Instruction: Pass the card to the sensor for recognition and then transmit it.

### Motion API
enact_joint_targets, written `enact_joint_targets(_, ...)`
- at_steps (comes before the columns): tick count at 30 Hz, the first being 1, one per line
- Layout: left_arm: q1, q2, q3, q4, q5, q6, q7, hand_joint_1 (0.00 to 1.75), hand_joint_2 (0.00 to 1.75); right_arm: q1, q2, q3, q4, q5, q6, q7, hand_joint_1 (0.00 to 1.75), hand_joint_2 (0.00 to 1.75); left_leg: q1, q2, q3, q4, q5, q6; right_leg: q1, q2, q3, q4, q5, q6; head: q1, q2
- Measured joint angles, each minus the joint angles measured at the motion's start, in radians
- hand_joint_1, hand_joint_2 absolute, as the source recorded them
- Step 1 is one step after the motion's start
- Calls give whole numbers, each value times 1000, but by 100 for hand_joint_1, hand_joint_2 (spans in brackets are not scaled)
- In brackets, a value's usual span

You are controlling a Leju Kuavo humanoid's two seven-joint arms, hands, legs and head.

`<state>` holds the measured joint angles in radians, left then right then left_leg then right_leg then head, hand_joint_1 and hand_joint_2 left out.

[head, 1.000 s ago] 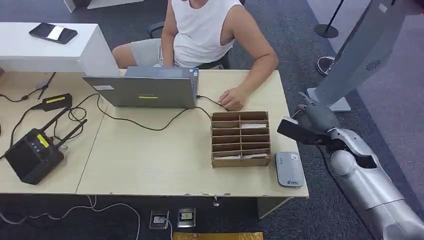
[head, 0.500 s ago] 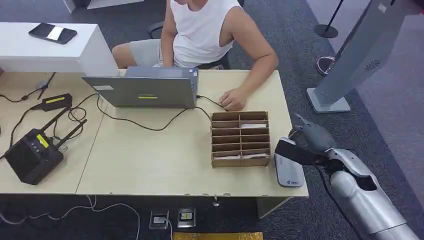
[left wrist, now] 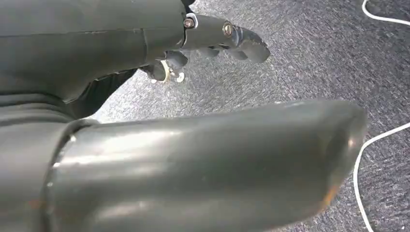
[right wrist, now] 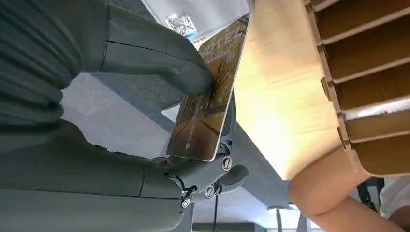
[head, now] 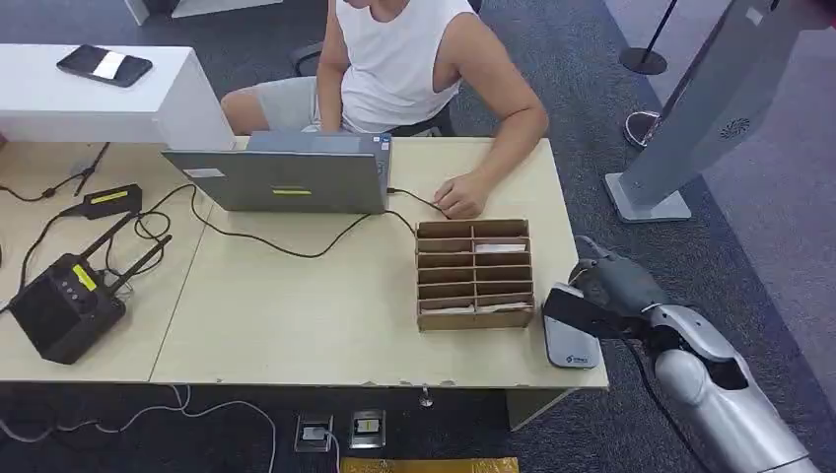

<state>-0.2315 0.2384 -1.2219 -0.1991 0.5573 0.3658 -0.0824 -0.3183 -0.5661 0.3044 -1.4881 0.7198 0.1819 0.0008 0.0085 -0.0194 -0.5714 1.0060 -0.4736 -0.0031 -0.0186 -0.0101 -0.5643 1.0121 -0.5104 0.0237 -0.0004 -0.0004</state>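
The right hand (head: 609, 286) is pinching the card (head: 582, 313) between thumb and fingers, holding it just above the grey sensor (head: 569, 340) lying at the table (head: 325, 315) corner beside the cardboard sorter (head: 474, 273); in the right wrist view the card (right wrist: 209, 94) is showing a printed picture face, the thumb (right wrist: 159, 55) pressing on it; the left hand (left wrist: 212, 41) is hanging over the carpet, fingers apart, holding nothing; a person's hand (head: 457, 195) is resting on the table behind the sorter.
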Motion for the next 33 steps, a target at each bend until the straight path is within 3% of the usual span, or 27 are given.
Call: enact_joint_targets(33, 5, -5, 0, 0, 5, 9, 10, 0, 0, 62, -24, -34, 94, 15, -13, -27, 175, 175, 0, 0, 0, 0, 0, 0, 0, 0, 0, 0, 0, -1, 0, 0)
